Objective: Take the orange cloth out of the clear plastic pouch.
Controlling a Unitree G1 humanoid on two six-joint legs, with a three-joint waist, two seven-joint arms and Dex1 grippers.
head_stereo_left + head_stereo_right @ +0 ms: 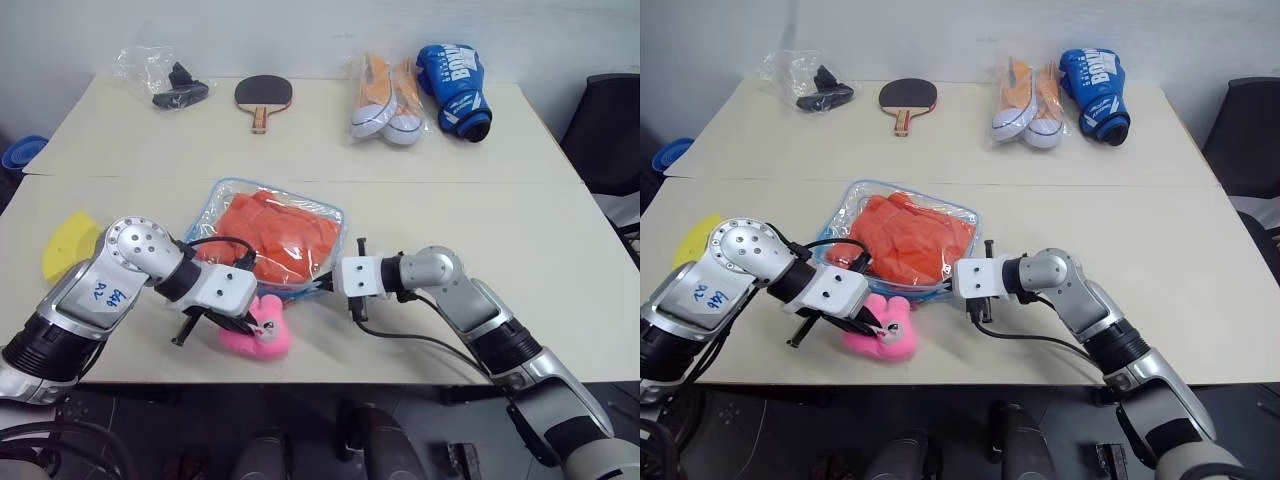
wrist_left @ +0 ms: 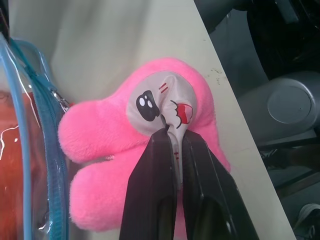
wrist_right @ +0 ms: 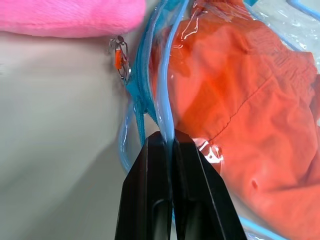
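head view: orange cloth [image 1: 280,236] inside clear plastic pouch [image 1: 225,195] on table [image 1: 560,260]; paddle [image 1: 263,96], sneakers [image 1: 385,100], boxing glove [image 1: 455,90] far behind.
left wrist: left gripper [image 2: 172,137] clamped on pink plush toy [image 2: 105,145] beside pouch.
right wrist: right gripper [image 3: 169,141] pinching pouch's blue edge.

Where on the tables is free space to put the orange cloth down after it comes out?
Bare tabletop lies right of the clear plastic pouch and the right gripper, out to the table's right edge. A strip also lies between the pouch and the paddle. It is crowded near the front edge by the pink plush toy and left gripper.
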